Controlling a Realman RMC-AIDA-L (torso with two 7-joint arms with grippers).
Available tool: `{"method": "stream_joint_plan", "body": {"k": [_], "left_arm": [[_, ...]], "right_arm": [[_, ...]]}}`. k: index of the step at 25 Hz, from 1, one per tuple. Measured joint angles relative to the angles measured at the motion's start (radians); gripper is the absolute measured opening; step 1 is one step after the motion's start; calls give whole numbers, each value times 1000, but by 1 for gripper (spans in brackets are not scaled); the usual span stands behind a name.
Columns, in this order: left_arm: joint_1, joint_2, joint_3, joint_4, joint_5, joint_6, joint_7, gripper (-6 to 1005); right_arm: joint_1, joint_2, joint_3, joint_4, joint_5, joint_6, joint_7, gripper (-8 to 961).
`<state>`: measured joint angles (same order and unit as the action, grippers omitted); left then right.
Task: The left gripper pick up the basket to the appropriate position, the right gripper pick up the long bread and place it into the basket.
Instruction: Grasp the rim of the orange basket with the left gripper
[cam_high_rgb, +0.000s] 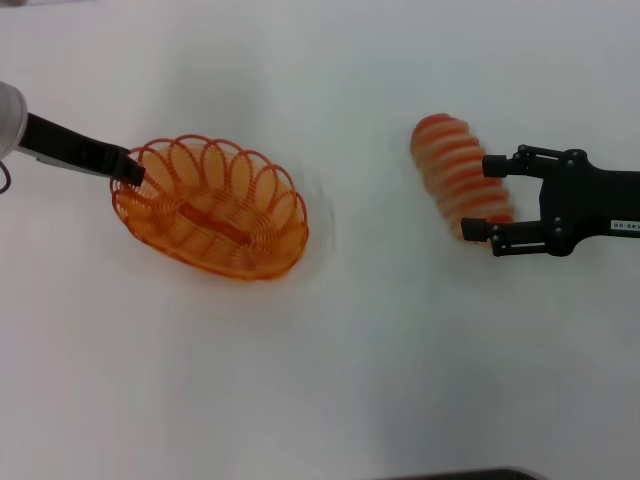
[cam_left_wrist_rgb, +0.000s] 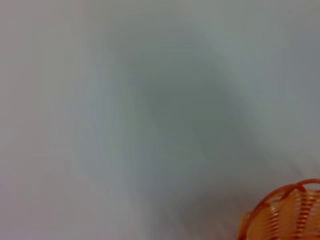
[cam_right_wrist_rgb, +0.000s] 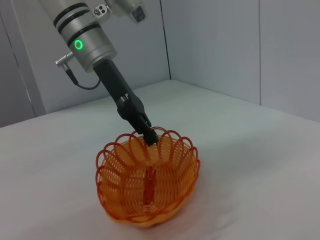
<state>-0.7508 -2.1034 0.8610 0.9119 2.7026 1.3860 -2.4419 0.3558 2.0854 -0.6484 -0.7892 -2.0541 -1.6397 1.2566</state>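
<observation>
**On the white table: basket gripped, bread still to be taken**

At the left, the left gripper (cam_high_rgb: 127, 170) is clamped on the scalloped rim of the basket (cam_high_rgb: 212, 208) at its left end; the right wrist view shows the fingers pinching one loop of the wire. Basket sits a little tilted on the table (cam_high_rgb: 330, 380), empty, well apart from the bread.

Toward the right, the long bread (cam_high_rgb: 459, 173) lies on the table at an angle. The right gripper (cam_high_rgb: 480, 196) comes in from the right edge, fingers spread, held well above the loaf's near end and not yet pressing it.

Judgement: basket placement is in hand; the bread pick has yet to start. Next the left gripper needs to shift the basket into place; then the right claw needs to clench across the loaf, lift, and carry it leftward over the basket, matching the loaf's length to the basket's long axis.
</observation>
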Motion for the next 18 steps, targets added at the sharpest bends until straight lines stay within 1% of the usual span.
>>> {"method": "stream_joint_plan", "body": {"k": [3,4,5,7,8,12,14,16,18], "left_arm": [[-5,3,-40,3,-2,20,-32,93],[-7,3,-59,3,-2,28,-34,92],[-11,3,-98,4,-2,47,-38,90],[-13,3,-114,4,-2,55,-39,88],[-15,3,-147,3,-2,73,-44,87],[-14,3,-216,3,-18,100,-53,83],[-9,2,-238,3,-33,104,-55,82],[3,-4,-268,3,-61,102,-58,82],[16,-10,-281,4,-80,86,-63,82]], "right_arm": [[0,-1,1,0,0,0,1,931],[0,-1,2,0,0,0,2,931],[0,-1,3,0,1,0,3,931],[0,-1,10,-1,4,0,5,931],[0,-1,15,-1,8,0,6,931],[0,0,33,0,39,1,9,931],[-2,0,43,2,50,2,9,931],[-3,1,51,5,58,-2,9,930],[-3,1,53,6,63,-6,9,930]]}}
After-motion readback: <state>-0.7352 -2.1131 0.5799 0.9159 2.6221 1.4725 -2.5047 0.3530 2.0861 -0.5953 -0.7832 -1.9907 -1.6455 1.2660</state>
